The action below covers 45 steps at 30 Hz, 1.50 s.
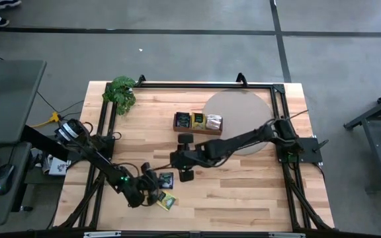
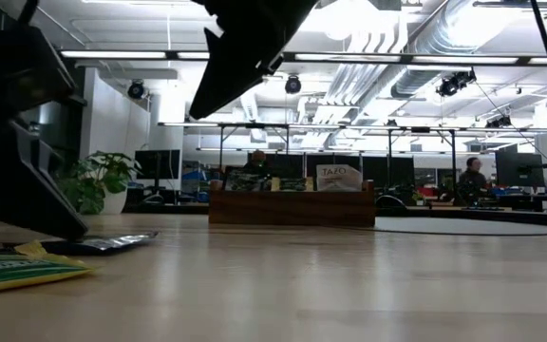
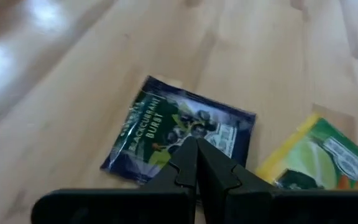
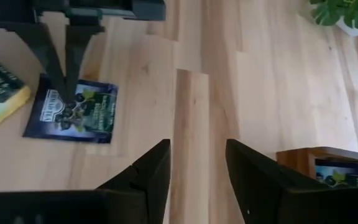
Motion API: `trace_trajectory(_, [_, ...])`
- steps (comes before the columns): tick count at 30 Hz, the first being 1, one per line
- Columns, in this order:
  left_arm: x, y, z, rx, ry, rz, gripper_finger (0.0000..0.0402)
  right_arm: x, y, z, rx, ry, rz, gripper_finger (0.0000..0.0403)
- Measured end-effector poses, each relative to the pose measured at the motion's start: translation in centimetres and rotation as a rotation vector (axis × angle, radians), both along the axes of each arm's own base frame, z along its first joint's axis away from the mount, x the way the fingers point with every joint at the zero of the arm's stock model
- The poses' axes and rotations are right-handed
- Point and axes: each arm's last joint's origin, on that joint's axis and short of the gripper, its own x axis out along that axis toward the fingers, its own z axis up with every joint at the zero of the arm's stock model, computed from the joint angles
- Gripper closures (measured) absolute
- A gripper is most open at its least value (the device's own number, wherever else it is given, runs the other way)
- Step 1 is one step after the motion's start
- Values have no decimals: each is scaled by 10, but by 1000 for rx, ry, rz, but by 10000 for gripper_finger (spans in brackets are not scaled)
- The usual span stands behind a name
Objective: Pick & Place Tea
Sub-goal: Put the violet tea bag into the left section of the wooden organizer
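Flat dark blue paper tea sachet (image 3: 182,134) lying on the wooden table (image 1: 243,192), at 6 o'clock from the brown wooden tray (image 1: 198,123). Left end effector (image 3: 197,155) closed, tips pressing down on it, gripping nothing. Right end effector (image 4: 197,163) open and empty, just beside. Could slide the sachet away instead of lifting it, with closed tips only pushing.

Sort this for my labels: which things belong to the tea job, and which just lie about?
Job:
dark sachet, under the shut left claw
yellow-green sachet beside it
tray with sachets inside
open right claw, empty

Lying about:
plant
round mat
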Motion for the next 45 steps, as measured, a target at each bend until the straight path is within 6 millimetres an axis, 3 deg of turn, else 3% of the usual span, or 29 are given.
trace_trajectory(6, [7,1,1,-39,17,-49,401,-3,10,-1,-10,4,-6,253])
trace_trajectory(20, [9,-2,8,-7,-29,-97,401,-4,8,-2,-4,13,-29,253])
trace_trajectory(31, [9,-5,7,-78,16,-157,401,-4,7,-2,-6,13,-31,253])
trace_trajectory(45, [7,-2,-8,-82,73,-71,401,-4,12,-3,253,26,-56,251])
